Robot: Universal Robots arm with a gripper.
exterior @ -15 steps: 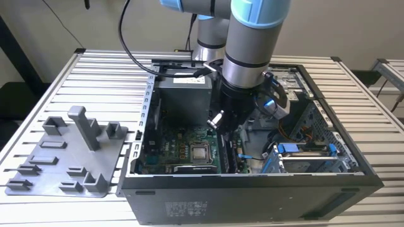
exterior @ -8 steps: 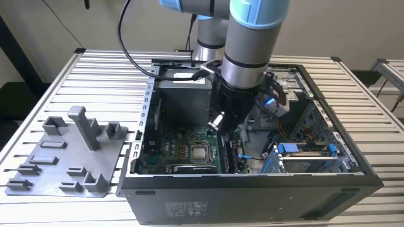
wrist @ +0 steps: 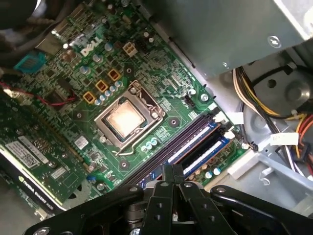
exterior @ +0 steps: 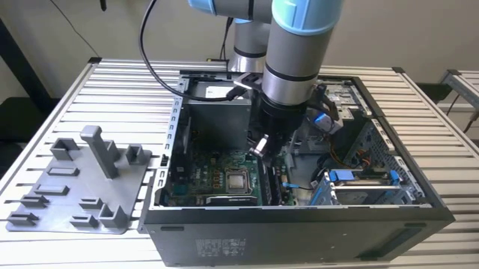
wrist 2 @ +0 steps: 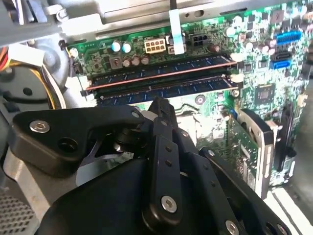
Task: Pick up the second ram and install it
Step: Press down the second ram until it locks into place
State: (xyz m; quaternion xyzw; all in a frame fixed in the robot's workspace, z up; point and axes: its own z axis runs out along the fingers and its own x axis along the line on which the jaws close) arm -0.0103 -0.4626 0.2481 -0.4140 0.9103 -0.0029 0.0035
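Two sticks seem seated in the motherboard slots (wrist 2: 161, 78); we see our gripper (wrist 2: 160, 105) clenched, empty, over the second ram (wrist 2: 156, 89), apparently installed.

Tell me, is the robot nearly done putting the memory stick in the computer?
Nearly, it seems. A stick with a coppery edge sits in the long slots on the green board, and none lies on the grey tray, so picking up looks done. The claw, shut, hangs right over it. Whether it is clicked fully in, I cannot tell.
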